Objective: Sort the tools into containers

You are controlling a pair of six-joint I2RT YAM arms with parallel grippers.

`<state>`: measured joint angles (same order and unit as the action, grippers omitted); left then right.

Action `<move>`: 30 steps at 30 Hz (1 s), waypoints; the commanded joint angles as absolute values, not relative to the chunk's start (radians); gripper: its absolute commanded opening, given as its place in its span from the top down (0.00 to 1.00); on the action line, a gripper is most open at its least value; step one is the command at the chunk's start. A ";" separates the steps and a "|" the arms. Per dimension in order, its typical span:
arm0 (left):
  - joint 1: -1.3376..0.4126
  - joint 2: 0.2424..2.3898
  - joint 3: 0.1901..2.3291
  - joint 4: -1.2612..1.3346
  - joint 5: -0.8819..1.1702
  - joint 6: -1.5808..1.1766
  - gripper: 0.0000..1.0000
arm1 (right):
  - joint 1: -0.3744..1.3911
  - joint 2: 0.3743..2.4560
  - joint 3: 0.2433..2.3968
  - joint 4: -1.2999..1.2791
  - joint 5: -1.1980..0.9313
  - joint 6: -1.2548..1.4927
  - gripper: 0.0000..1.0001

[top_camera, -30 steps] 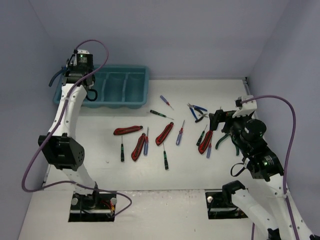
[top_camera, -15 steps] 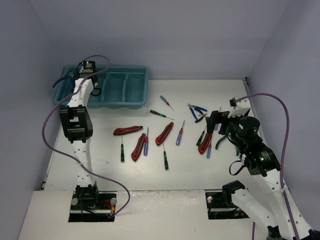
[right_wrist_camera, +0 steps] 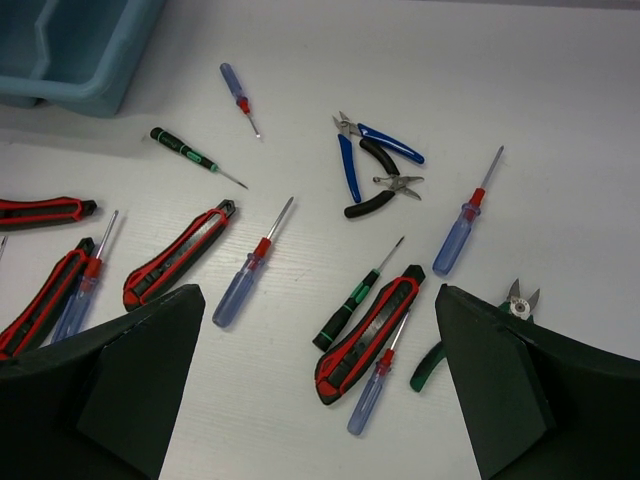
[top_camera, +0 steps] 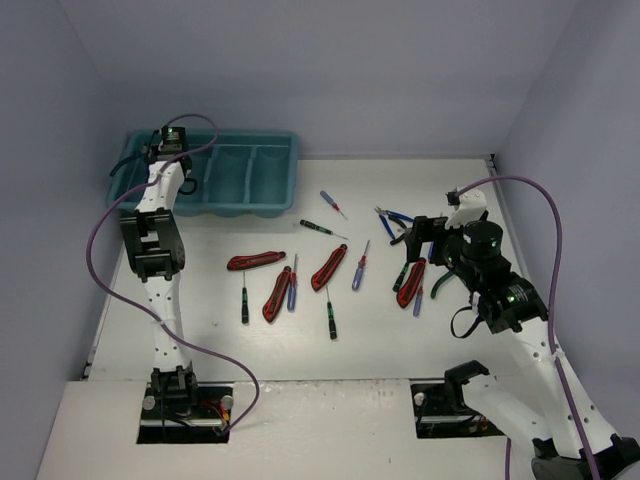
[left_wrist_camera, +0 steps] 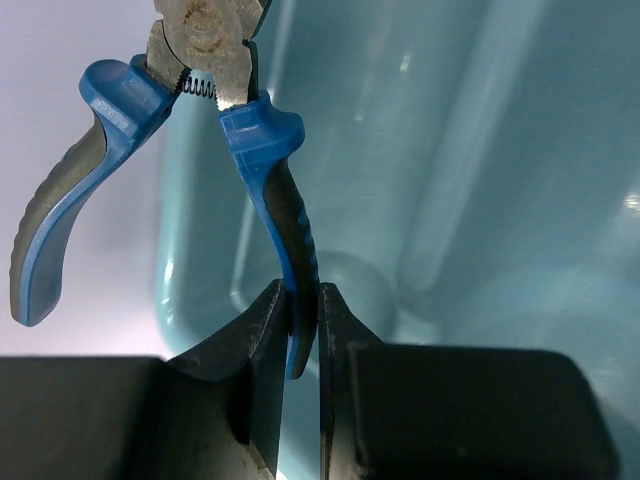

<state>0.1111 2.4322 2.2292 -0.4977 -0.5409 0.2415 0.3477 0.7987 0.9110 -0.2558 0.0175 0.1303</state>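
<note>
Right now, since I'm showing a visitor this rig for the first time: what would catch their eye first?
The left claw pinches one handle of blue pliers, dangling them over the teal tray at the far left of the table. Red-and-black knives and thin screwdrivers lie scattered across the middle. The right claw hangs wide open above them.

Blue-handled pliers over teal tray, other tools scattered outside it

White table, pale lavender walls
</note>
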 commanded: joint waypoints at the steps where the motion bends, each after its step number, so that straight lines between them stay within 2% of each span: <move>1: 0.148 2.394 2.267 -0.398 -0.536 0.250 0.96 | 0.353 0.785 0.954 -0.210 -0.024 0.164 0.00; 5: 0.167 2.395 2.261 -0.391 -0.513 0.235 0.94 | 0.353 0.788 0.948 -0.212 -0.041 0.166 0.00; 7: 0.169 2.396 2.253 -0.373 -0.505 0.239 0.91 | 0.353 0.798 0.948 -0.212 -0.044 0.164 0.00; 17: 0.165 2.388 2.248 -0.353 -0.468 0.241 0.55 | 0.353 0.811 0.947 -0.212 -0.049 0.161 0.00; 24: 0.145 2.307 2.211 -0.361 -0.462 0.217 0.45 | 0.353 0.808 0.951 -0.212 -0.037 0.147 0.00; 30: 0.070 2.120 2.162 -0.455 -0.418 0.161 0.40 | 0.352 0.802 0.963 -0.212 -0.015 0.115 0.00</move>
<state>0.1381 2.3739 2.1571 -0.4308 -0.4515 0.2182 0.3477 0.8064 0.9123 -0.2582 -0.0343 0.1466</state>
